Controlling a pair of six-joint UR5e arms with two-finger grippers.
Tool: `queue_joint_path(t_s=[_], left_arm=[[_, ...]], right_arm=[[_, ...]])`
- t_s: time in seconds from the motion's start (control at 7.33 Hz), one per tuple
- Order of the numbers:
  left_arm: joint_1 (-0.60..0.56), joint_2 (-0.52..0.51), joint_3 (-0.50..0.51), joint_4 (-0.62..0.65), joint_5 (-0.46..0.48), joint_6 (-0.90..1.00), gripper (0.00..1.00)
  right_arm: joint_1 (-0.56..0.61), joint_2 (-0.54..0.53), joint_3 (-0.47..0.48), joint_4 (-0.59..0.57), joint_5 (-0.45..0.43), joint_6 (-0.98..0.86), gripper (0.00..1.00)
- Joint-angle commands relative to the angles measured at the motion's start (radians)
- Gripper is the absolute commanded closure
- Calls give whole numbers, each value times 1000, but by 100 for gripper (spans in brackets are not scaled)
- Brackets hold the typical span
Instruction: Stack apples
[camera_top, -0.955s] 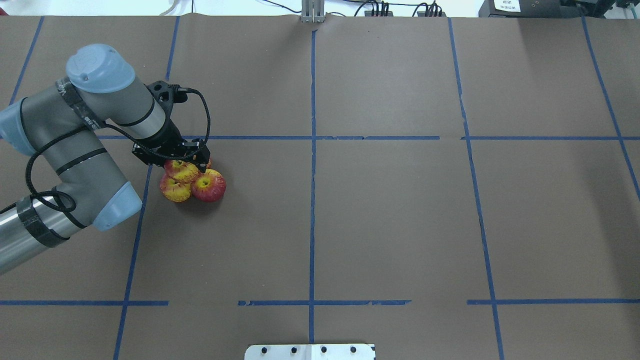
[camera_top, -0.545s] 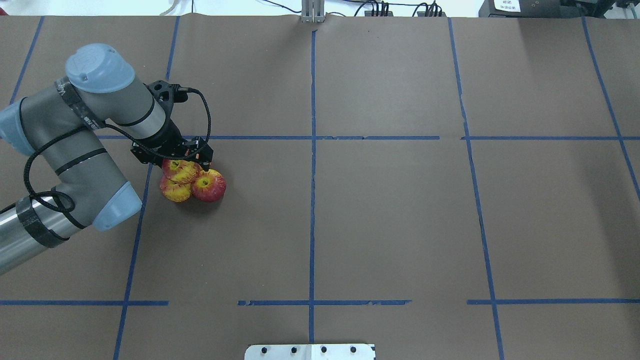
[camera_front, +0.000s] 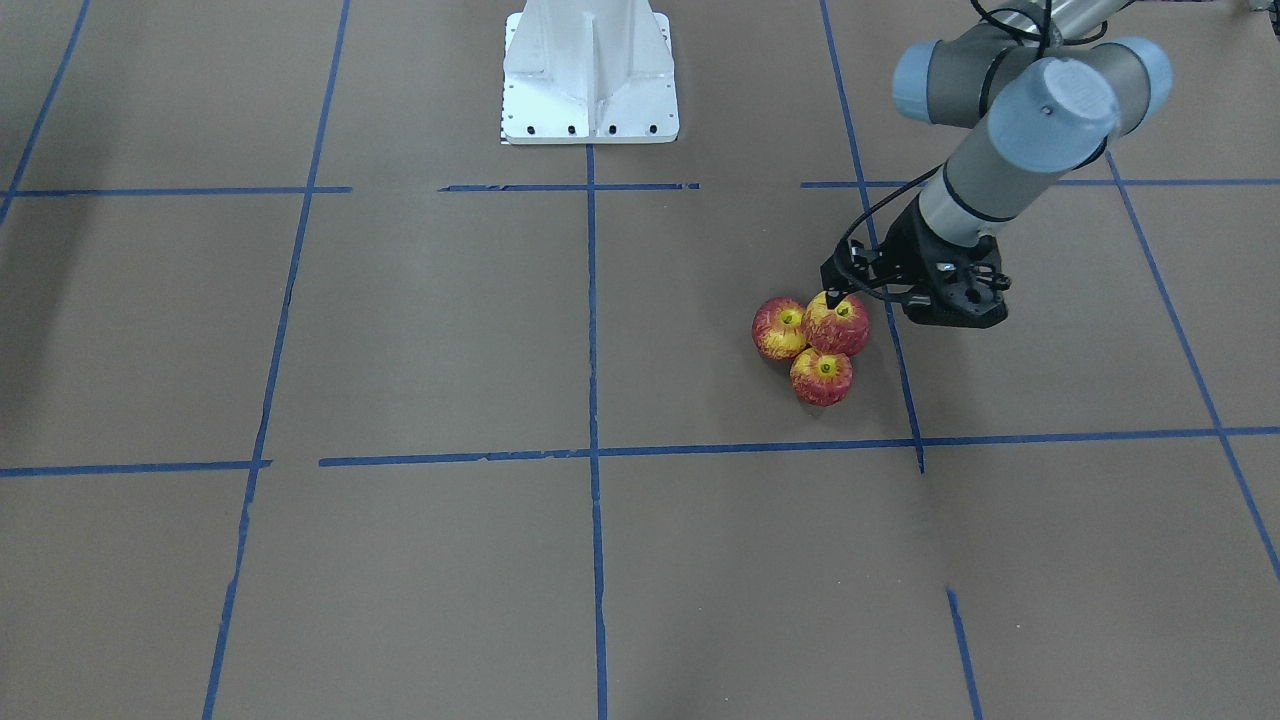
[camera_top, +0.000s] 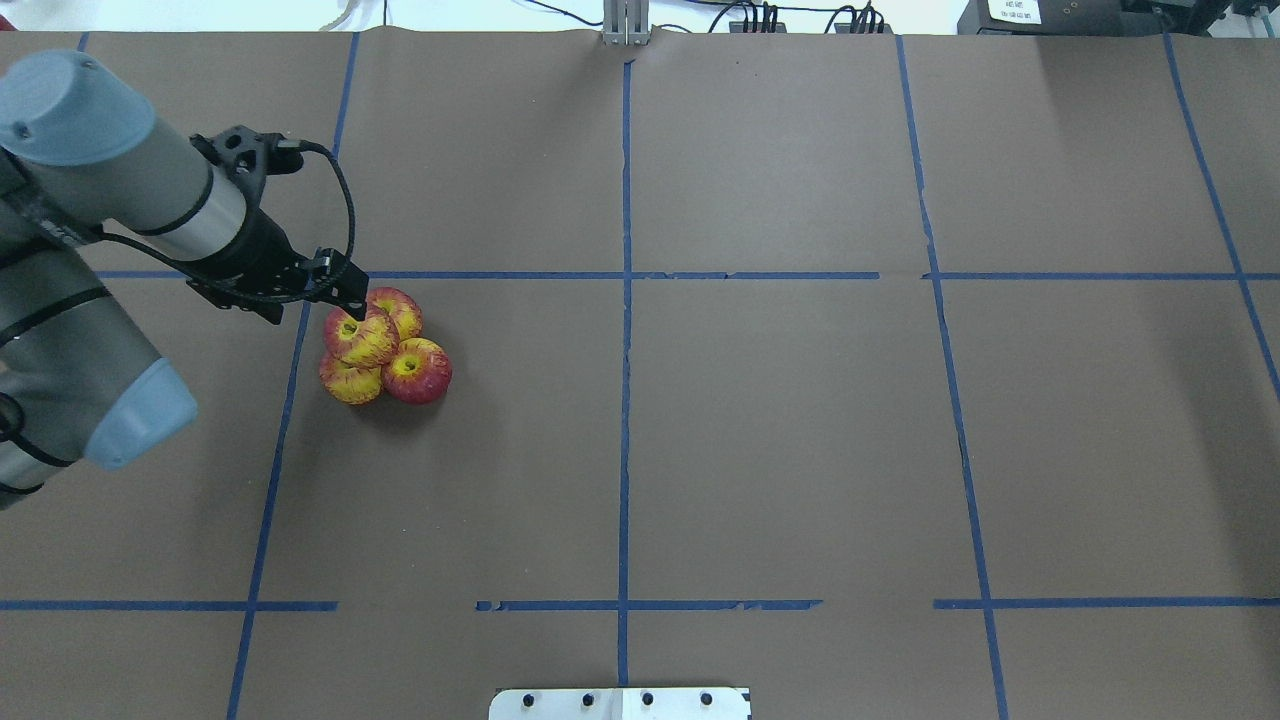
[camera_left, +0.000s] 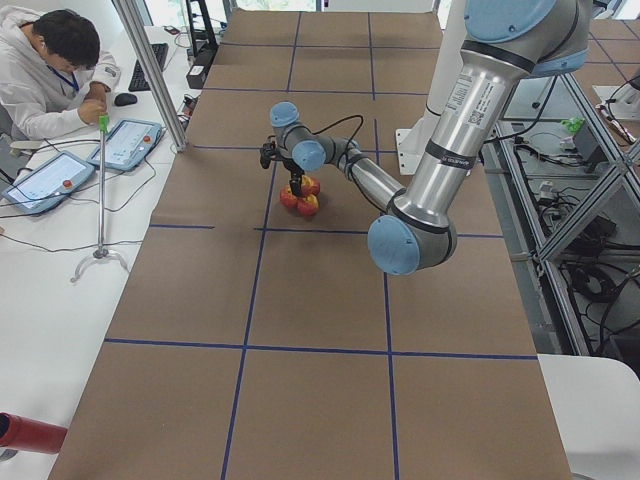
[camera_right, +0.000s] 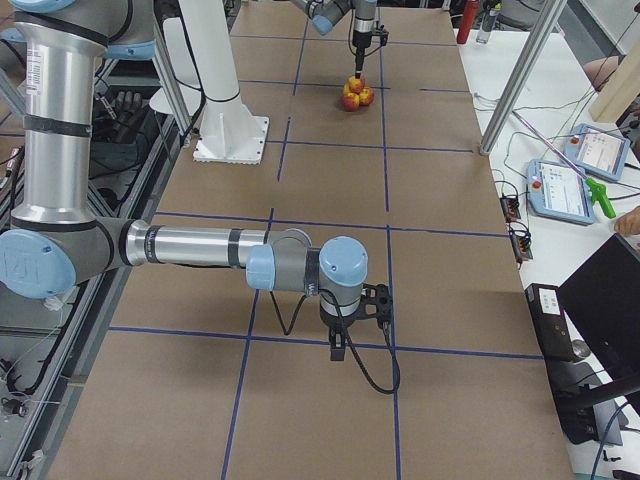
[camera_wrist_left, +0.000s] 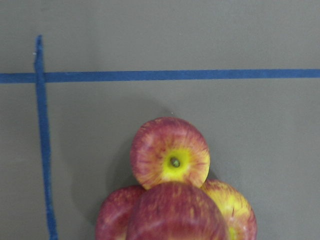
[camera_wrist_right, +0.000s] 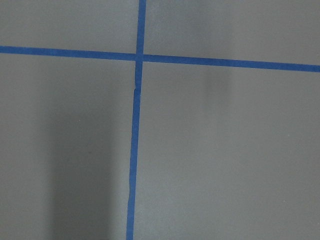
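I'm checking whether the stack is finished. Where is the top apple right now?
Overhead view, left side: the top apple rests on the three lower apples, just right of a blue tape line, the left tool at its upper-left.

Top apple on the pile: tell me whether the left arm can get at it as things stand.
Probably yes. The left gripper hangs just over the edge of the top apple, with nothing between them. The three other apples sit under it, not in the way.
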Motion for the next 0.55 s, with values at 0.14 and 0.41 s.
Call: queue_joint_path(t_s=[0.14,0.41], left_arm=[[-141,183,-165,0,-10,109,0],[-306,342,-178,0,-17,405,0]], right_arm=[[0,0,0,0,0,0,0],[0,0,0,0,0,0,0]])
